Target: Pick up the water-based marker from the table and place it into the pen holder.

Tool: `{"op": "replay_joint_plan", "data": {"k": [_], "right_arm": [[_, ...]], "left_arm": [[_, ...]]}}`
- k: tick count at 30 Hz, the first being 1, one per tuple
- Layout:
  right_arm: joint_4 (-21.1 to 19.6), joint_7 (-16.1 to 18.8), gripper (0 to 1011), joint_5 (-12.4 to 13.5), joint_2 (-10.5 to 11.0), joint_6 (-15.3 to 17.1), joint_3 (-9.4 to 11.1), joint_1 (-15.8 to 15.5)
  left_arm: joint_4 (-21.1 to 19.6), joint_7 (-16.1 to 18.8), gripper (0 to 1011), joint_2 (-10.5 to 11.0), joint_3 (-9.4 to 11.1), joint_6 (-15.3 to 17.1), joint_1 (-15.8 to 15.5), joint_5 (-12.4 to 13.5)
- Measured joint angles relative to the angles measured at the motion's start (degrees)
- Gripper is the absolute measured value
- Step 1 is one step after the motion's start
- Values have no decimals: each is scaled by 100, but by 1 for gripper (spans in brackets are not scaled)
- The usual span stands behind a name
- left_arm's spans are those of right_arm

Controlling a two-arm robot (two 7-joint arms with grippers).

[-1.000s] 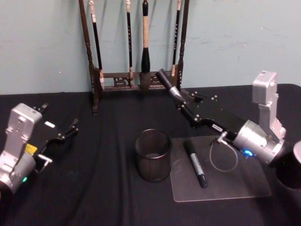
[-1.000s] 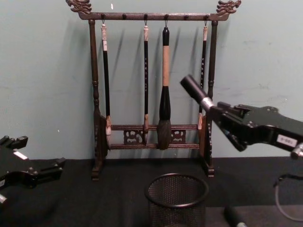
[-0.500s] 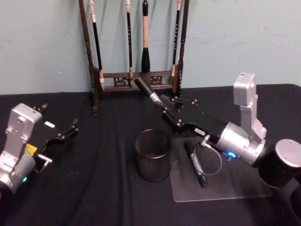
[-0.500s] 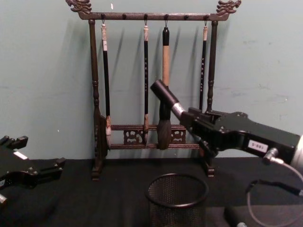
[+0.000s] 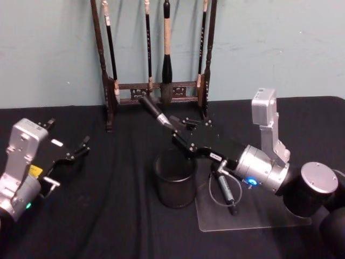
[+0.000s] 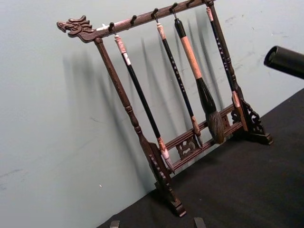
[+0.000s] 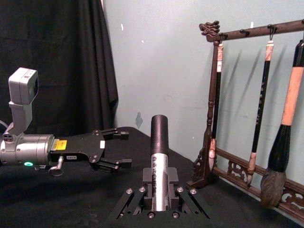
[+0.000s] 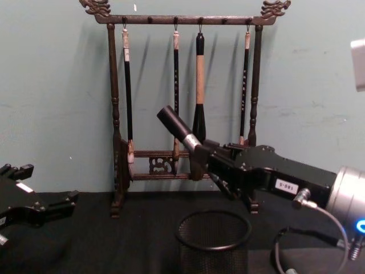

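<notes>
— When that moment was caught, where was the marker?

— Gripped in the right claw, up in the air above the pen holder. Its silver barrel sat between the closed fingers, and its black cap end pointed up and away to the far left.

— Was it touching the holder?

— No. From the chest camera the marker and the right claw hung clear above the holder's rim. From the head camera the claw sat over the far edge of the holder. I could not see the marker's lower tip, since the claw covered it.

— And the holder itself?

— It stood upright on the black desk, near the middle, with a clear sheet just to its right. A second marker lay flat on that sheet, beneath the right arm.

— What about the other arm?

— The left claw was off at the left side of the desk, well apart from the holder, fingers spread open and gripping nothing. The right wrist camera showed it the same way.

— Anything behind?

— A dark wooden brush rack stood at the far edge against the wall, with brushes hanging from its top bar.
</notes>
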Motion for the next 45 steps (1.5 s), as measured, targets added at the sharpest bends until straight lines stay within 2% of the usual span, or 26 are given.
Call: {"op": "replay_joint_plan", "data": {"k": [18, 35, 45], "right_arm": [[119, -184, 197, -49, -32, 213, -171, -109], [192, -383, 197, -238, -72, 229, -215, -168], [191, -362, 197, -220, -67, 229, -213, -168]], "left_arm": [[0, 0, 1009, 0, 0, 0, 0, 0], [0, 0, 1009, 0, 0, 0, 0, 0], [0, 0, 1009, 0, 0, 0, 0, 0]]}}
